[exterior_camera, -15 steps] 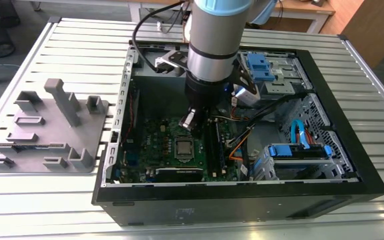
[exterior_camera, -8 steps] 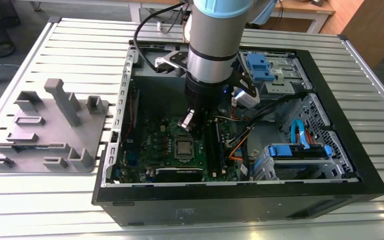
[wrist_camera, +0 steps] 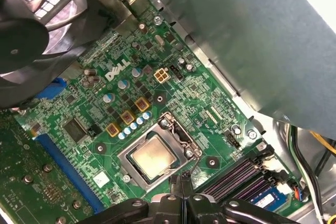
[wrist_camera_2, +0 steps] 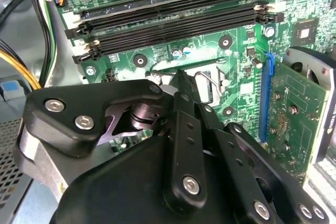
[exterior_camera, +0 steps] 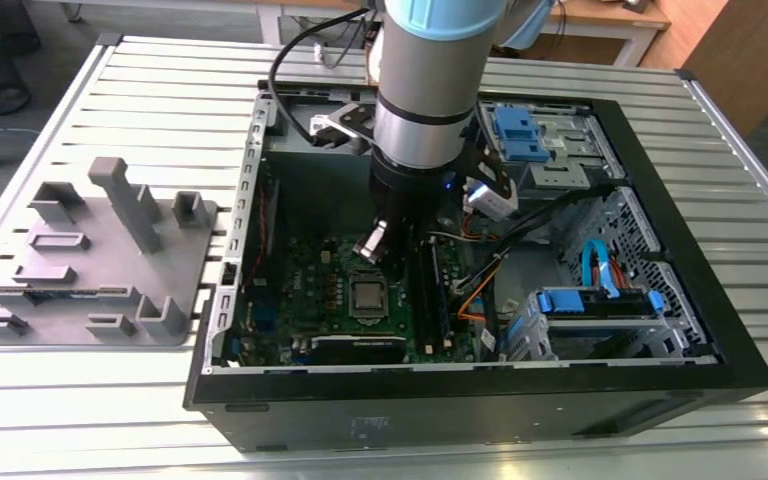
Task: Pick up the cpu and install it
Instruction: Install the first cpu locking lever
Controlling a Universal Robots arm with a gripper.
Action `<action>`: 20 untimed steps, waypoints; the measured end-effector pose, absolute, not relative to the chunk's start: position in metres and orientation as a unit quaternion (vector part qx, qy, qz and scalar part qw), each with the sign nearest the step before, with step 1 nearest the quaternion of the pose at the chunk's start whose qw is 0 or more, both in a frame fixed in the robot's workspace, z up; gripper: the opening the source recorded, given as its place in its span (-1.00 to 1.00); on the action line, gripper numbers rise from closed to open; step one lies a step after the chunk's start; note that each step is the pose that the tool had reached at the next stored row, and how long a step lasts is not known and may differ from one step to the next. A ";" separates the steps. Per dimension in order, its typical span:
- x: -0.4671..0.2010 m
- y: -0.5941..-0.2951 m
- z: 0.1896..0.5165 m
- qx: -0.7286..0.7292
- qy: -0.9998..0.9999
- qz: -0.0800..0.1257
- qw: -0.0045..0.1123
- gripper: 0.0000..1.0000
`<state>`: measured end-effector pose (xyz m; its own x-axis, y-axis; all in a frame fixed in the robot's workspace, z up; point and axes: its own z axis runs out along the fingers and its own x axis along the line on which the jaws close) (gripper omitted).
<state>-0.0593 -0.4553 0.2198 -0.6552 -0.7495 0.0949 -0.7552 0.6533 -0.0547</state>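
Arm reaches down into the open computer case (exterior_camera: 651,380), which lies on the slatted surface (exterior_camera: 117,400). The cpu (wrist_camera: 152,156) sits in the socket frame (wrist_camera: 160,153) on the green motherboard (wrist_camera: 100,129), silver top up, apparently already seated. End effector (wrist_camera: 182,182) hovers just beside the socket, near the load lever (wrist_camera: 195,165). In the first wrist view its fingertips (wrist_camera: 179,181) are clenched together with nothing between them; whether they touch the lever I cannot tell.

Risks, as judgement:
- If the chip is not square in the socket, pressing the frame closed could bend contacts.
- A sideways slip of the tips could scrape the memory slots (wrist_camera: 236,174) close by.
- The orange cables (exterior_camera: 475,300) run near the arm and could snag.
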 end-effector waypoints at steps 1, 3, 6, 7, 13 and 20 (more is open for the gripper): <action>-0.059 -0.455 0.219 0.411 -0.910 0.045 0.032 -0.79; -0.059 -0.455 0.218 0.404 -0.913 0.045 0.032 -0.79; -0.059 -0.456 0.217 0.389 -0.919 0.045 0.033 -0.79; -0.059 -0.456 0.217 0.384 -0.922 0.045 0.033 -0.79; -0.059 -0.456 0.216 0.360 -0.931 0.044 0.034 -0.79; -0.059 -0.456 0.214 0.333 -0.941 0.045 0.036 -0.79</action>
